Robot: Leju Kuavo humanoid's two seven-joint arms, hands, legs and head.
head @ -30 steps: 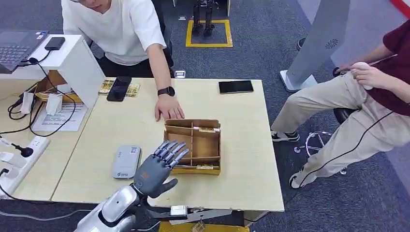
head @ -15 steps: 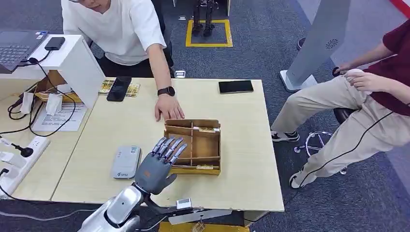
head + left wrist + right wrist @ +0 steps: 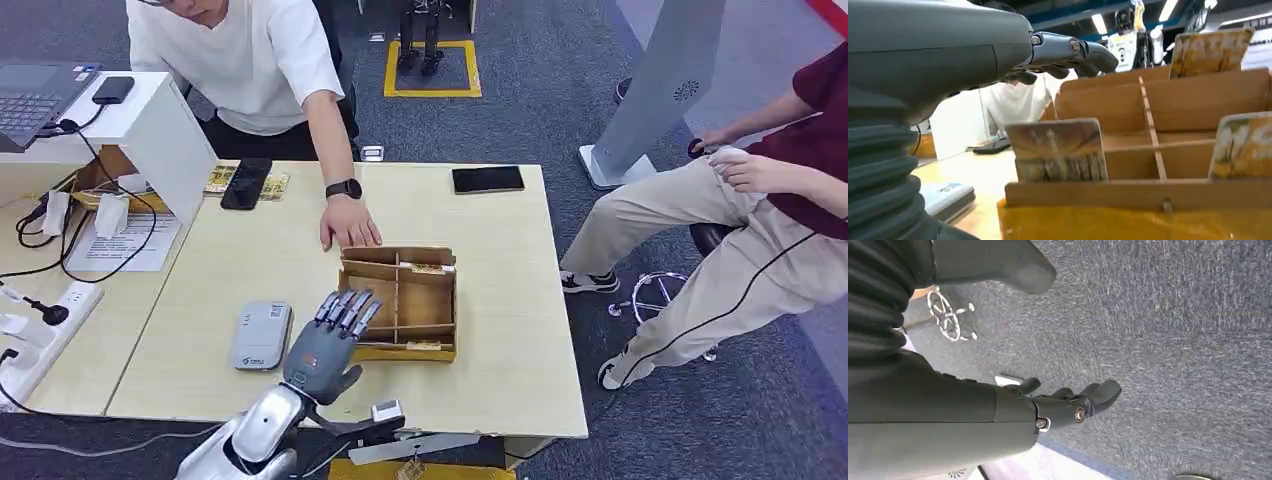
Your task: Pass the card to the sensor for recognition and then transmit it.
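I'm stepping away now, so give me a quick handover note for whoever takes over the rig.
Left hand: open, holding nothing, fingers stretched toward the near left corner of the cardboard card box.
Right hand: hangs over the carpet, fingers loosely curled, holding nothing.
Cards stand in the box's slots.
The grey sensor lies on the table just left of the left hand.
A person's hand rests at the box's far edge.
Done: nothing.
Left: pick a card, present it to the sensor, pass it on.

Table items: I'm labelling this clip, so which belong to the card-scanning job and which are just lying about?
Job: cards standing in the wooden box; grey sensor; left hand, open beside the box.

Lying about: two phones, laptop, power strip, papers.
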